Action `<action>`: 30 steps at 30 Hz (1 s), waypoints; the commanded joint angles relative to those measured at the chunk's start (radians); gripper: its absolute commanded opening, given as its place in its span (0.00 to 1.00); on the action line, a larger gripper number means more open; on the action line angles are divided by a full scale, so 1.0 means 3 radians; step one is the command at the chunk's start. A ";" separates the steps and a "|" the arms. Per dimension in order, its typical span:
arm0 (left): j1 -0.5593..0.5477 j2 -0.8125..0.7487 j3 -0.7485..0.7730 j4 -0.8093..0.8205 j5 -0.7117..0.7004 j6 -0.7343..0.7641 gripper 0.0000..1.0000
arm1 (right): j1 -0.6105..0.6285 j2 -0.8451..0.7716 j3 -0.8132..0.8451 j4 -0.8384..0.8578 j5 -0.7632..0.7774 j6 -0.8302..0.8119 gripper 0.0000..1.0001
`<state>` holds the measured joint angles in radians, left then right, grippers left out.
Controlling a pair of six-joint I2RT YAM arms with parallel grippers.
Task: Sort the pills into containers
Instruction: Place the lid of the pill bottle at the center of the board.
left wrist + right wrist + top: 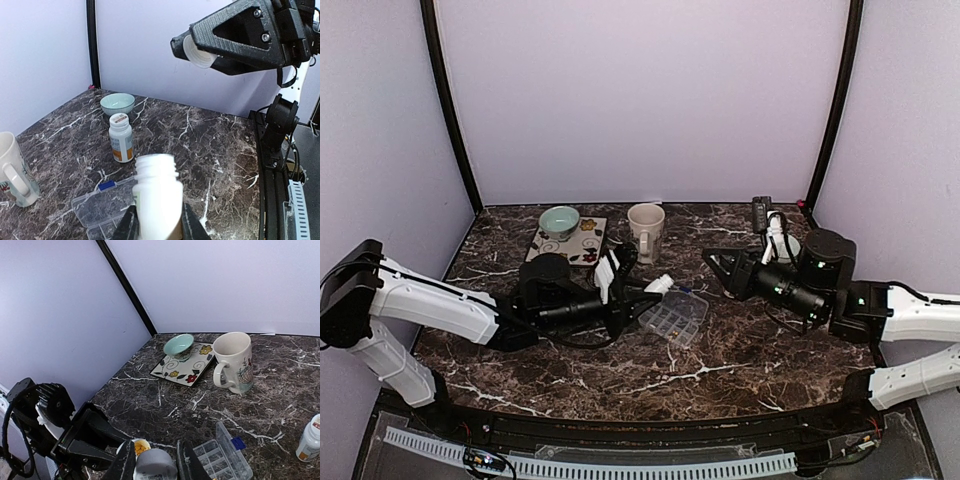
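My left gripper [159,216] is shut on an open white pill bottle [156,187], held tilted over the clear containers tray [672,316], whose lid lies open. Yellow pills [138,445] show in the bottle's mouth in the right wrist view. My right gripper [155,456] is shut on the bottle's cap [155,466] and hovers just right of the left gripper [658,287], above the tray [223,458]. In the left wrist view the right gripper [200,50] hangs overhead with the white cap [199,52] between its fingers. The tray's compartments look mostly empty.
A second, capped pill bottle [121,138] stands on the marble to the right of the tray, near the right arm. At the back are a pale green bowl [559,219] on a flowered tile [582,247] and a cream mug [645,229].
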<state>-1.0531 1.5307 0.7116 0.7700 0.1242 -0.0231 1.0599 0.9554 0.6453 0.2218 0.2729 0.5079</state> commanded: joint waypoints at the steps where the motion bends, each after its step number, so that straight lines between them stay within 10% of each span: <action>1: -0.0028 -0.0218 -0.0051 0.0187 0.0148 0.0017 0.00 | -0.0025 0.0069 0.0281 -0.0108 -0.0327 0.0151 0.00; 30: -0.0074 -0.0619 0.0143 -0.0395 0.0578 0.0215 0.00 | -0.0079 0.0620 0.1111 -0.0836 -0.1226 0.0461 0.00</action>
<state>-1.0702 1.3708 0.7212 0.6598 0.2779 0.0265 1.0431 1.1313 0.9394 -0.0330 -0.0597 0.6308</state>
